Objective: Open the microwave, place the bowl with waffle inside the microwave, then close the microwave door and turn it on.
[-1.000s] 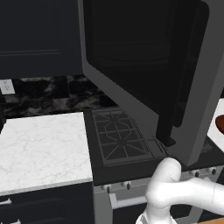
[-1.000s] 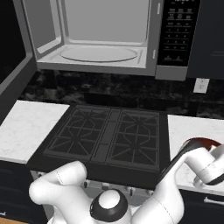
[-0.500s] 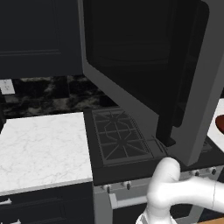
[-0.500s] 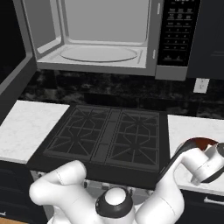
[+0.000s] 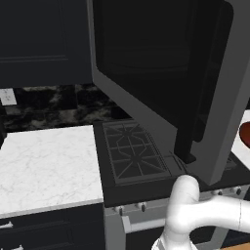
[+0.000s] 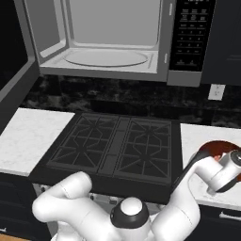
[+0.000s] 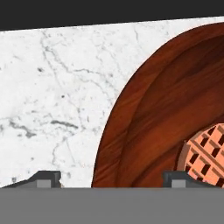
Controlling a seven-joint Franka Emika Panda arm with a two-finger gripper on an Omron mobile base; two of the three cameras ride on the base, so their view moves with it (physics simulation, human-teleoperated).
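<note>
In the left base view, the big dark glass microwave door with its grey-silver border (image 5: 161, 73) hangs swung open across the upper middle and right of the frame, its long black bar handle (image 5: 205, 93) running down the right part. Under it lies the black gas stove with cast grates (image 5: 132, 156), and a white marble counter (image 5: 46, 166) fills the lower left. At the far right edge a sliver of the small reddish-brown round bowl (image 5: 245, 135) shows.

In the right base view, the wide grey-silver microwave (image 6: 117, 40) sits at the top, open, with a round glass plate on its floor and a dark button panel (image 6: 190, 33) on the right. The stove lies in the centre. At the right edge the bowl (image 6: 214, 148) rests on a white marble counter to the right of the stove (image 6: 197, 136), with the white hand just over it.

In the hand view, the bowl (image 7: 148, 127) fills the right half on marble, a golden grid-patterned waffle (image 7: 205, 153) inside at lower right. The gripper (image 7: 111, 178) stands wide, one finger tip (image 7: 43, 178) over the marble, the other over the bowl's inside, the rim between them; they grasp nothing.
</note>
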